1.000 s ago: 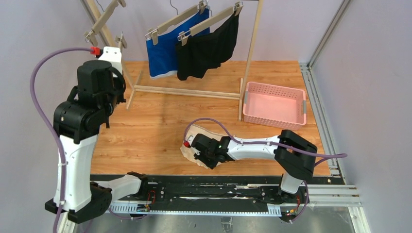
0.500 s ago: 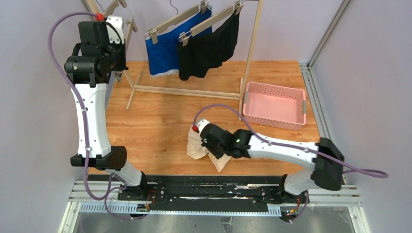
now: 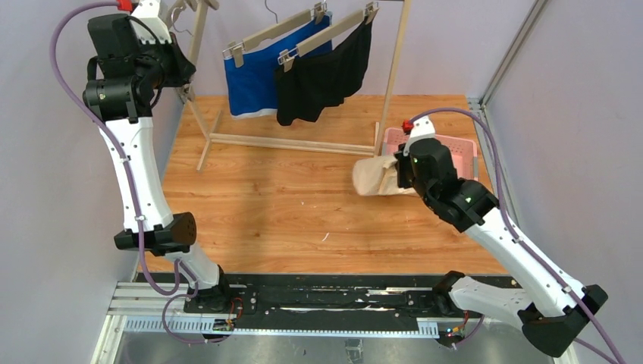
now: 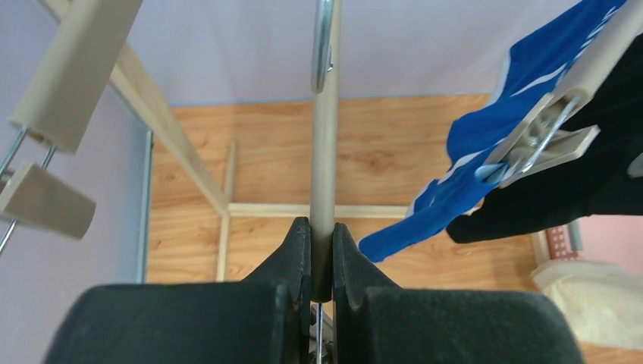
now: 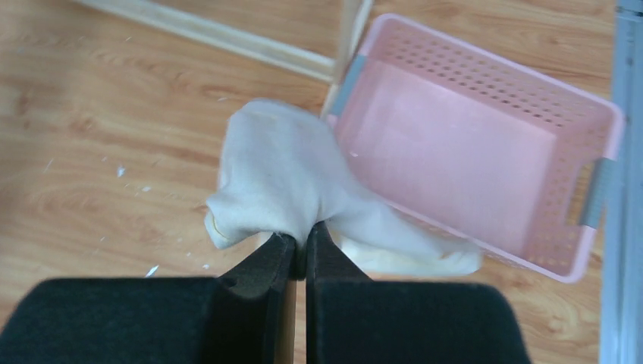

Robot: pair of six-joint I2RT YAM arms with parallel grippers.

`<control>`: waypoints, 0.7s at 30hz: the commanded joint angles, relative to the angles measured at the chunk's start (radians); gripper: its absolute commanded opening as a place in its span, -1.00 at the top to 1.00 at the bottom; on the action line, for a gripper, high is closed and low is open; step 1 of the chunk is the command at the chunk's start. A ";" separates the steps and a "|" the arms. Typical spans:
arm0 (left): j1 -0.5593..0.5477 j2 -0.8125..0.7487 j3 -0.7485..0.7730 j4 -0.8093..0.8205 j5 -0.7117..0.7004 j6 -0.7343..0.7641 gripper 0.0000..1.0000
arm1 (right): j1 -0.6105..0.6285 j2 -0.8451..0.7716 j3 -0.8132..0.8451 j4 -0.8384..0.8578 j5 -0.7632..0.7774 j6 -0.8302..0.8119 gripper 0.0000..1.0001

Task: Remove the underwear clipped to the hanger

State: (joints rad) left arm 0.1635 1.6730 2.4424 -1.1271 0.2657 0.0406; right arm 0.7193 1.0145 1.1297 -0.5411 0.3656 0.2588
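The cream-beige underwear [image 3: 374, 176] hangs bunched from my right gripper [image 3: 397, 174], which is shut on it above the table at the left rim of the pink basket [image 3: 464, 148]. In the right wrist view the cloth [image 5: 280, 174] droops over the basket's near-left rim [image 5: 485, 61] from my gripper [image 5: 305, 241]. The blue underwear [image 3: 250, 83] and the black underwear [image 3: 326, 76] hang clipped to wooden hangers [image 3: 273, 30] on the rack. My left gripper [image 4: 322, 250] is shut on an empty clip hanger [image 4: 324, 152], left of the blue underwear [image 4: 485, 144].
An empty wooden clip hanger [image 4: 68, 61] hangs left of my left gripper. The rack's wooden base bar [image 3: 292, 142] and right post [image 3: 393, 76] stand on the table beside the basket. Pale lilac walls close in on the left and back.
My right gripper lifted the cream underwear off the front of the table and carried it back and right to the basket. My left arm rose and reached up to an empty hanger.
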 commanded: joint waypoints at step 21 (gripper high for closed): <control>0.083 0.085 0.001 0.371 0.215 -0.181 1.00 | -0.451 -0.050 -0.119 0.154 0.111 -0.079 0.99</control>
State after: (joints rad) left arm 0.2363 1.7462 2.4393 -0.8261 0.4576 -0.1429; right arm 0.2951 0.9909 1.0412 -0.4400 0.4953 0.1963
